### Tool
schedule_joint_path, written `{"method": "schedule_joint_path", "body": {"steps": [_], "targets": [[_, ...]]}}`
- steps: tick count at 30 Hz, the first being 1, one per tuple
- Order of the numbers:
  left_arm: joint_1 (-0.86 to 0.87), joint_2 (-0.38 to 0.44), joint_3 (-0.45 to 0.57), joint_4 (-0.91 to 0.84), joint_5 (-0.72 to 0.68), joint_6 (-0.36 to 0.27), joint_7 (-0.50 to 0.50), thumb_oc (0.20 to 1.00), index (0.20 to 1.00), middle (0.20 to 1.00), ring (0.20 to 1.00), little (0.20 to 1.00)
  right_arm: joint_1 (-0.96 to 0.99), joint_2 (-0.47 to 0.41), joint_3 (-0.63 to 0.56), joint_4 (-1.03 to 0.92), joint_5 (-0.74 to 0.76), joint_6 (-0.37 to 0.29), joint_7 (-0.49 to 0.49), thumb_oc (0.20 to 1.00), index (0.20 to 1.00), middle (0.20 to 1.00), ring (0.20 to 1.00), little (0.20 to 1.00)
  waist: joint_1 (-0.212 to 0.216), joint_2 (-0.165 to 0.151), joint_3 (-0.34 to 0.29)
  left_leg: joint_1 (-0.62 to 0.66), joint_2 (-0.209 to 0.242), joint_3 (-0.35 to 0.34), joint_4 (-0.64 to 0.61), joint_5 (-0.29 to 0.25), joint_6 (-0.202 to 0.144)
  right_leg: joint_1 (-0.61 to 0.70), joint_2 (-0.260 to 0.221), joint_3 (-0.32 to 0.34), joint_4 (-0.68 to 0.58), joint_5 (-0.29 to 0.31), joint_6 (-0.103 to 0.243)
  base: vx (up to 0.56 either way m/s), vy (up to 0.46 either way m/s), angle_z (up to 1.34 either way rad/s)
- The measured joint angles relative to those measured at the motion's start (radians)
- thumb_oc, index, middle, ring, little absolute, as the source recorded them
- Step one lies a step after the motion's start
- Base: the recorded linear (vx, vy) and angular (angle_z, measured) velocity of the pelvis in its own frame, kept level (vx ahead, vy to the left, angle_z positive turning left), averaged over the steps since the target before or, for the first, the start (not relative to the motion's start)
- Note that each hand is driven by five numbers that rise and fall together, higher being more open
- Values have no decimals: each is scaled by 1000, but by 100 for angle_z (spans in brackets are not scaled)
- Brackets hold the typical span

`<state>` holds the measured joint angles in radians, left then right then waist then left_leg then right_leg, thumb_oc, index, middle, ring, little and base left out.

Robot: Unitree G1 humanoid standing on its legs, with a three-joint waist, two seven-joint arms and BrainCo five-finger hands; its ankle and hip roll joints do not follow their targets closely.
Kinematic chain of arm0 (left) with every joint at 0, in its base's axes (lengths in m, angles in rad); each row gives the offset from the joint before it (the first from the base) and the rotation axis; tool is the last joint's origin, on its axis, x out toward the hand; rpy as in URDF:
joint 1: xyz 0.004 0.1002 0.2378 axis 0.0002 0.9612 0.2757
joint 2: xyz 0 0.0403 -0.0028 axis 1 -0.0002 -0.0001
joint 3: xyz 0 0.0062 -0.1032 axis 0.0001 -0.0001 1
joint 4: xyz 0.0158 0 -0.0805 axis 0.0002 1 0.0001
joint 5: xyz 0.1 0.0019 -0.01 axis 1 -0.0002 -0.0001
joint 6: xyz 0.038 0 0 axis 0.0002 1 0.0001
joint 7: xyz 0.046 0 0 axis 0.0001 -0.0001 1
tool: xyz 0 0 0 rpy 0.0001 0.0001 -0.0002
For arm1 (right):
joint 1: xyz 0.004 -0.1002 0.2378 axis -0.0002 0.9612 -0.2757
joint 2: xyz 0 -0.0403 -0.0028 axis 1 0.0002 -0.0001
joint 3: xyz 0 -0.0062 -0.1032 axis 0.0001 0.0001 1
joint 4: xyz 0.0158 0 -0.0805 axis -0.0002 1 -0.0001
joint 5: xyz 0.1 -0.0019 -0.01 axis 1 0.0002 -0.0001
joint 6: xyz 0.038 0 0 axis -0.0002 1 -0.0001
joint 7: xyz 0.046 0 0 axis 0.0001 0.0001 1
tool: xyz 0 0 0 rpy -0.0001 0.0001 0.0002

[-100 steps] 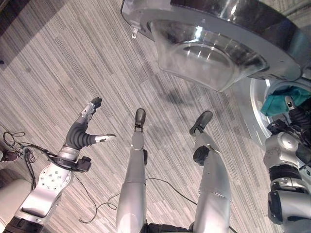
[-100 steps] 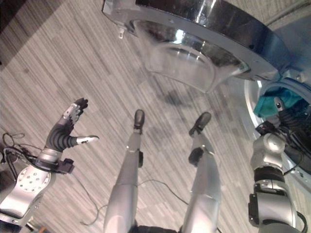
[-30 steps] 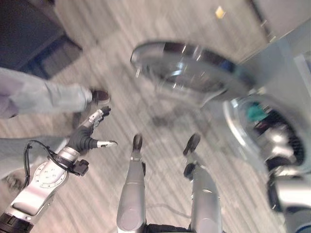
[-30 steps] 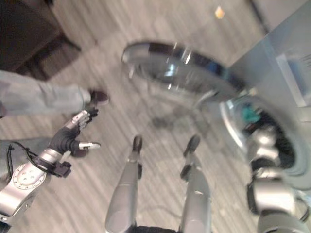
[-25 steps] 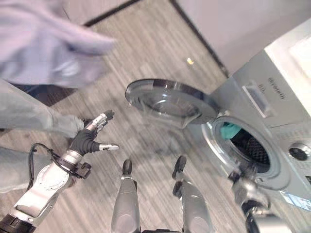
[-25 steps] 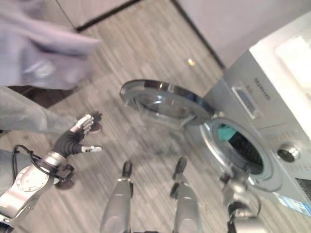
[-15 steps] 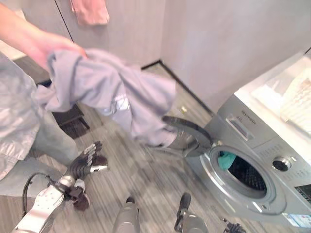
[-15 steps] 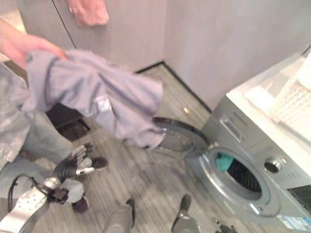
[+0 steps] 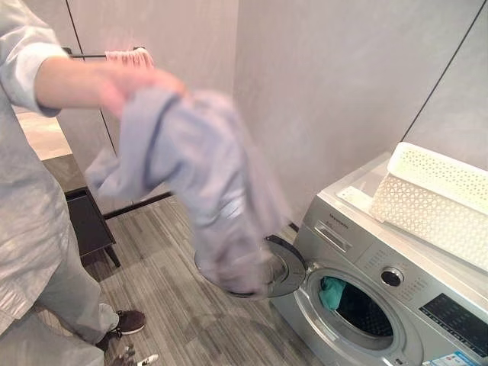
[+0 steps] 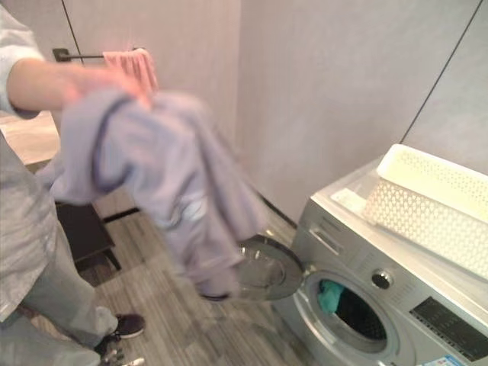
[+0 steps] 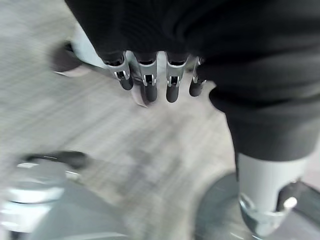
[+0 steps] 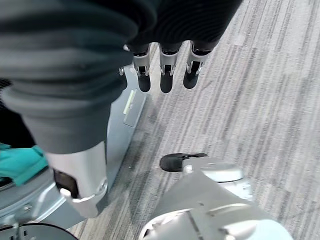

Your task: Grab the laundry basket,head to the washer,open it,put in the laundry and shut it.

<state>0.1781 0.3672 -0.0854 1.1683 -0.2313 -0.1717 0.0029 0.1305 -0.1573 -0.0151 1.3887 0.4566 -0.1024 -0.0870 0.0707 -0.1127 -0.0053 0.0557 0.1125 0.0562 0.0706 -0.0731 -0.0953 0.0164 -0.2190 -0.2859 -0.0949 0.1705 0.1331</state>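
The silver washer (image 9: 358,252) stands at the lower right with its round door (image 9: 280,271) swung open. Teal laundry (image 9: 332,292) lies just inside the drum and also shows as teal laundry (image 12: 17,162) beside my right arm. A white perforated laundry basket (image 9: 435,200) rests on top of the washer. My left hand (image 11: 150,85) hangs over the floor, fingers straight, holding nothing; its fingertip (image 9: 145,357) shows at the bottom edge. My right hand (image 12: 167,75) is open over the floor in front of the washer, outside the drum.
A person at the left holds up a grey garment (image 9: 206,183) between me and the washer door, one shoe (image 9: 131,322) on the wood-look floor. A dark low stand (image 9: 88,221) and a pink towel on a rail (image 10: 131,67) are by the far wall.
The camera has swung up from the floor to the washer and wall. The person has lifted the grey garment into view. My right hand has come away from the drum opening.
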Motion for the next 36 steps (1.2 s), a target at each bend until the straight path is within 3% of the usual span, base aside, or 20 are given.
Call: {"method": "schedule_joint_path", "body": {"steps": [2,6,8,21,24,29,36], "targets": [[-16,-27,45,138,15,1,42,1000,1000,1000,1000,1000,15,6,28,-21,-1,0,3,1000,1000,1000,1000,1000,0,-2,-3,64,8,6,-89,41,-9,16,11,0,0,0,0,45,0,-3],[31,-51,129,89,-4,-1,69,1000,1000,1000,1000,1000,127,17,74,-254,2,-25,41,1000,1000,1000,1000,1000,-14,10,-10,101,24,14,-146,69,-20,21,30,2,0,0,-2,0,34,-7],[33,-56,107,56,-4,-20,68,1000,1000,1000,1000,1000,115,8,56,-216,2,-51,47,1000,1000,1000,1000,1000,-18,15,-10,100,24,14,-147,69,-20,21,29,2,0,0,-2,0,0,0],[18,-99,101,58,-75,-41,51,1000,1000,1000,1000,1000,81,-12,17,-194,119,-56,90,1000,1000,1000,1000,1000,-29,65,38,99,35,12,-162,72,-16,19,41,0,0,-5,-8,0,0,0],[-13,-92,161,66,-84,-30,-17,1000,1000,1000,1000,1000,75,-57,14,-106,-80,30,135,1000,1000,1000,1000,1000,-1,54,-19,28,23,4,-151,76,-10,-35,21,-34,-1,-7,-8,20,-35,19],[-13,-87,182,75,-84,-28,-29,1000,1000,1000,1000,1000,75,-89,-54,-84,-98,39,134,1000,1000,1000,1000,1000,3,53,-33,27,18,-14,-148,76,-10,-19,12,-57,-1,-5,-6,14,-18,13],[-13,-86,190,80,-84,-27,-27,1000,1000,1000,1000,1000,48,-95,-54,-85,-78,39,131,1000,1000,1000,1000,1000,2,69,-36,30,16,-12,-149,76,-11,-19,11,-55,-1,-5,-6,0,0,0]]}}
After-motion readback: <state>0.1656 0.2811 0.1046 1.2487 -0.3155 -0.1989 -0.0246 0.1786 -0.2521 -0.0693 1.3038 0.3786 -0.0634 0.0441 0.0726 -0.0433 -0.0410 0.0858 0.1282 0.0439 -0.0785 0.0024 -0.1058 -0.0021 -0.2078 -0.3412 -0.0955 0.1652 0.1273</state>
